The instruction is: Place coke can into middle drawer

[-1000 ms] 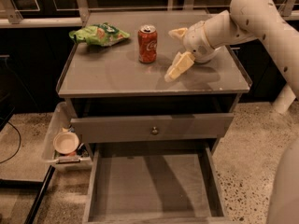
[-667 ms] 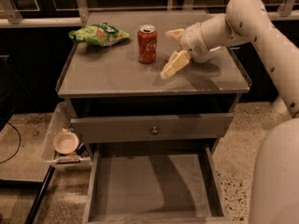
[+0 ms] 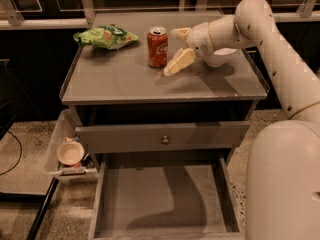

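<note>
The wide, shallow grey middle drawer (image 3: 165,204) stands open and bare, so placing is all left. On the grey cabinet top (image 3: 125,79) the small red coke can (image 3: 157,47) stands upright, ungrasped. The cream two-finger gripper (image 3: 176,48), spread wide, hovers just beside it, seemingly apart.

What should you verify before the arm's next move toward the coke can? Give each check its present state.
1. Coke can upright on the cabinet top: ok.
2. End effector open: ok.
3. End effector around the can: not ok, it is beside it.
4. Middle drawer pulled out, floor bare: ok.
5. Chip bag apart from the can: ok.
6. Arm clear of the white bowl: cannot tell.
</note>
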Robot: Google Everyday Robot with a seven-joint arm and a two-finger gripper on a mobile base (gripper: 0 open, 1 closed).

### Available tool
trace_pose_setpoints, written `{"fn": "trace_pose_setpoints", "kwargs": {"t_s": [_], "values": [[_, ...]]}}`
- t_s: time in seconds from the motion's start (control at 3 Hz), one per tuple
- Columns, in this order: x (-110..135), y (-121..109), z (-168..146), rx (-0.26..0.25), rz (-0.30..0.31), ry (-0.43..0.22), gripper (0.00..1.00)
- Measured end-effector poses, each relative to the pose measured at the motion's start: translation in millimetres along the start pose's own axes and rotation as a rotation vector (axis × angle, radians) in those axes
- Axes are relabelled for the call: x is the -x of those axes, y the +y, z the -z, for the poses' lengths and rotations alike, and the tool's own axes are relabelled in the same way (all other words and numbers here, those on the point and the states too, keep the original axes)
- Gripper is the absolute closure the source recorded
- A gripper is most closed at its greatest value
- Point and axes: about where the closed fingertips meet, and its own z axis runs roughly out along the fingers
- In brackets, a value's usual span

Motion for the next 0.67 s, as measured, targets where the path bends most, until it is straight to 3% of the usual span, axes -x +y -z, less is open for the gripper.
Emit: {"fn": "trace_pose_setpoints", "kwargs": {"t_s": [0.67], "values": [[12.9,-11.7,-23.8,0.028,-0.041,-0.081,0.00]]}}
